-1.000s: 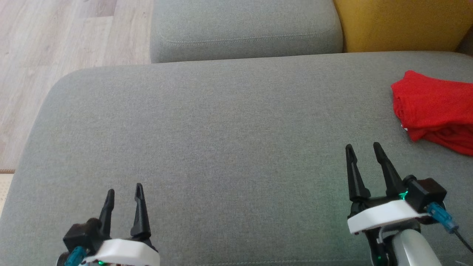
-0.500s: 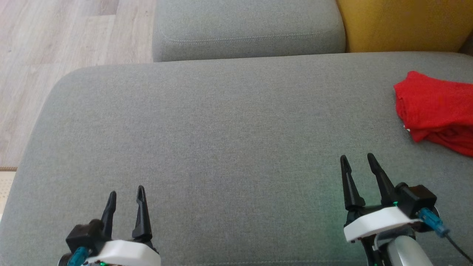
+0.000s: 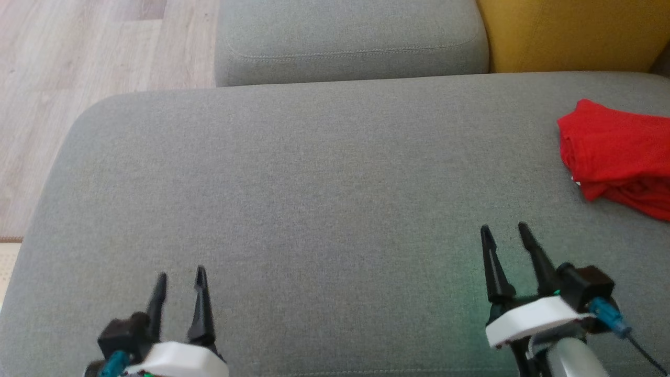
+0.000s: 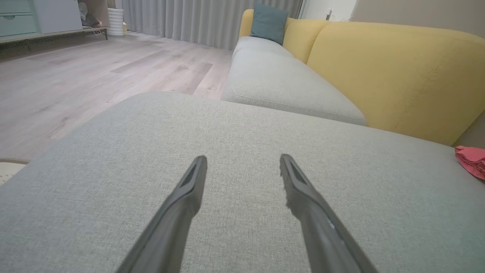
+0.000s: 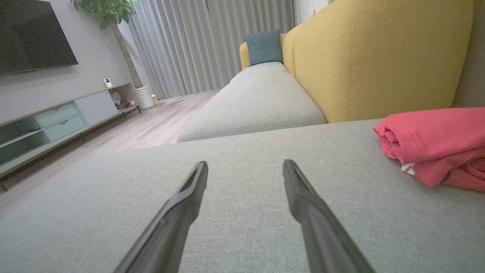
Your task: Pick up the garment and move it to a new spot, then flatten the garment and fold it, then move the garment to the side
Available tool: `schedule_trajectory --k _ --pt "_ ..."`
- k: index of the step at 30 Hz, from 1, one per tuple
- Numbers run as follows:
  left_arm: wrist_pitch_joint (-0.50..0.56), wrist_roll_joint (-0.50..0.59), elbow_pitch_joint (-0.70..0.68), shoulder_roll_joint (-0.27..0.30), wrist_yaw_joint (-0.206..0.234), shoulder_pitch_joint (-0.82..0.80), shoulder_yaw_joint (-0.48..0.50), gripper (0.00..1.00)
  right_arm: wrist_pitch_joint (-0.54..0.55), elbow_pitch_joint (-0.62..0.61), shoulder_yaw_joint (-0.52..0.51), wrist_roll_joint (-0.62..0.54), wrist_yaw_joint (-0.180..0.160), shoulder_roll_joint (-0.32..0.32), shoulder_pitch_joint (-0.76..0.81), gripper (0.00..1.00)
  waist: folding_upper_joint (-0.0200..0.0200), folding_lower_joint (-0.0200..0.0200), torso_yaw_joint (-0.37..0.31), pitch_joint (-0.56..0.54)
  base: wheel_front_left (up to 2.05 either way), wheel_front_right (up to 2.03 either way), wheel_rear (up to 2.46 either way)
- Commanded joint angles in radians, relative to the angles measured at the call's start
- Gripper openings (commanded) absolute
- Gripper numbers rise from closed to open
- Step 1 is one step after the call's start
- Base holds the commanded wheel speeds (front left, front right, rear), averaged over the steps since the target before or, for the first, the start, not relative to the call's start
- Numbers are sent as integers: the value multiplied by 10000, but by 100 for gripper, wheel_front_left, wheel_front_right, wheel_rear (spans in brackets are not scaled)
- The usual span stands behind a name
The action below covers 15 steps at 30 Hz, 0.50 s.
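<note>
bunched red fabric garment point(image 3: 617, 157) lay at the right end of the grey woven cushion point(image 3: 314, 178), near right gripper point(image 3: 503, 226); left gripper point(image 3: 181, 272) well apart. both jaws spread, empty. risk judged: a shallow pinch could catch one layer only and drag it.

A red garment point(image 3: 620, 152) lies in a loosely folded bundle on a grey sofa cushion point(image 3: 314, 183). It sits at the cushion's far right side, and the right edge of the head view cuts it off. The top layer is fairly smooth and flat, ending in a rounded fold along its left edge. Beneath that layer, looser cloth bunches and spills out toward the near side. In the right wrist view the fabric looks paler, closer to coral pink. A small white patch point(image 5: 407, 168), possibly a label, peeks out under the left fold.
</note>
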Motion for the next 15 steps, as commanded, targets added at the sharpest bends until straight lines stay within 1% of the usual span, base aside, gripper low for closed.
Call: schedule_trajectory --k 1,6,15 --pt "1 -1 -2 0 -1 0 1 0 0 -1 2 1 0 0 1 0 -1 0 0 0 0 0 0" --pt "47 -118 614 -9 -5 163 -8 0 29 559 16 104 -1 3 282 0 -1 0 -1 0 0 0 0" --pt "286 -1254 644 42 -188 -45 141 0 262 432 -112 1277 4 -46 215 0 -1 0 9 21 0 0 0"
